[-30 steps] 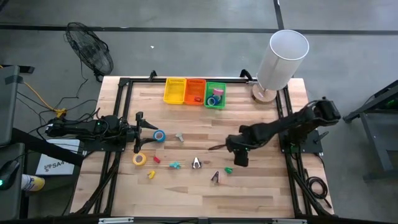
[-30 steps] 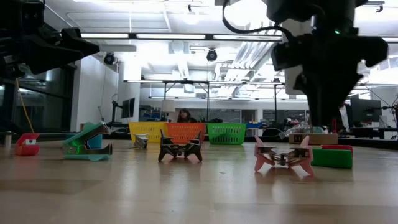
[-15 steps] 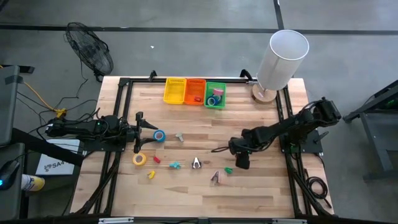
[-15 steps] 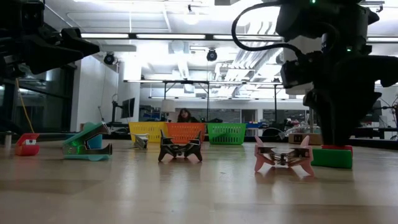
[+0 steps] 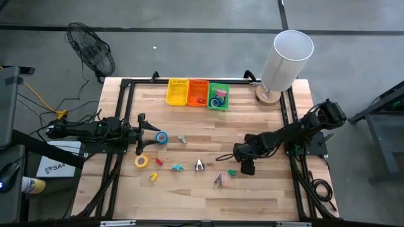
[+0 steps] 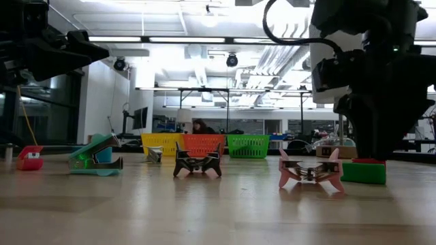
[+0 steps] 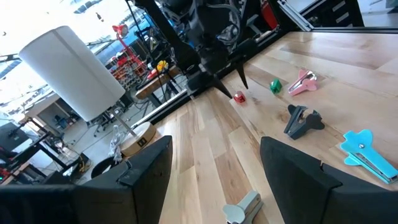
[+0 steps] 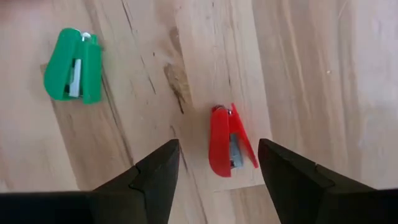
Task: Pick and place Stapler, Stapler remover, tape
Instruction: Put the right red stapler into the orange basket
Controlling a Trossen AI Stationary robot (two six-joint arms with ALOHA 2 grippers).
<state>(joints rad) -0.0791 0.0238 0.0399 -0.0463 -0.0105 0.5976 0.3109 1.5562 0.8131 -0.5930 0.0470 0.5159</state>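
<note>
1 small red stapler [image 8: 229, 142] now sits between the lowered right tool's [image 8: 214, 163] wide-spread fingers, ready for grabbing.

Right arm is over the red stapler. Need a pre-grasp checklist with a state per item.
1. Right pincer open: ok, fingers spread.
2. Red stapler between the fingers: ok, lying in the gap.
3. Green stapler outside the gap: ok, off to one side.
4. Fingertips low enough to close on the stapler: cannot tell.
5. Left pincer out of the way: ok, open at the table's left side by the blue tape.
</note>
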